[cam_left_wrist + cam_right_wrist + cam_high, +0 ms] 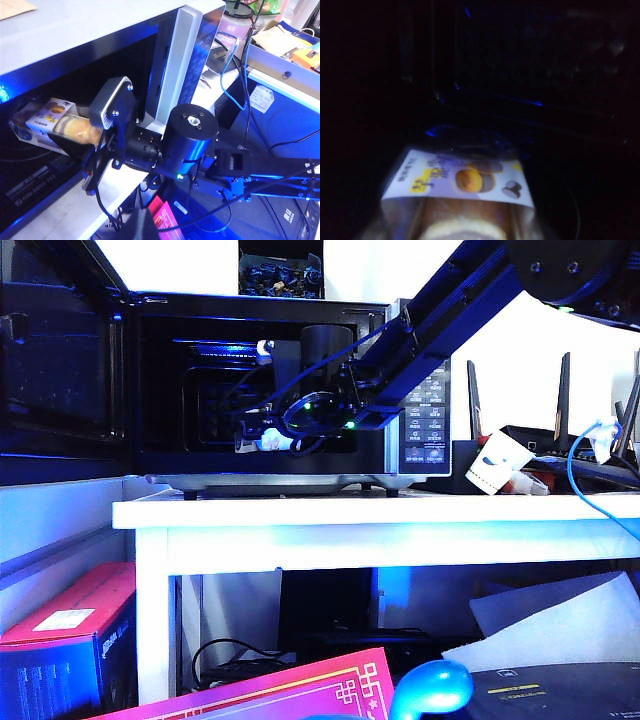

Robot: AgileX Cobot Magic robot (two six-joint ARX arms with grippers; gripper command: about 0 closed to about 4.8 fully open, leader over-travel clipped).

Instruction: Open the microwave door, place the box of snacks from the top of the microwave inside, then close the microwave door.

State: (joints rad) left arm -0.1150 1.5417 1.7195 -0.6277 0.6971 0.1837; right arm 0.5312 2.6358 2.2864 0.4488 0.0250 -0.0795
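we have the microwave (300, 390) with its door (60, 350) swung wide to the side of the cavity, so the way in is clear. our right arm reaches from beyond the button panel (425, 425) into the cavity, and the right gripper (87, 150) is low by the cavity floor, just inside the front edge. the snack box (47, 125) lies on its side at that gripper, deep enough past the sill that the door should clear it; in the right wrist view its label (457, 177) fills the near edge against the dark interior. whether the jaws grip the box or have just let go we cannot tell — the fingers sit right at it, and no gap shows plainly. we judge the placing step nearly done; next we would free the box, back the arm out, then shut the door. the left gripper is only just in view — its camera looks from outside the microwave at the right arm. the dark box (280, 275) is on top of the microwave.
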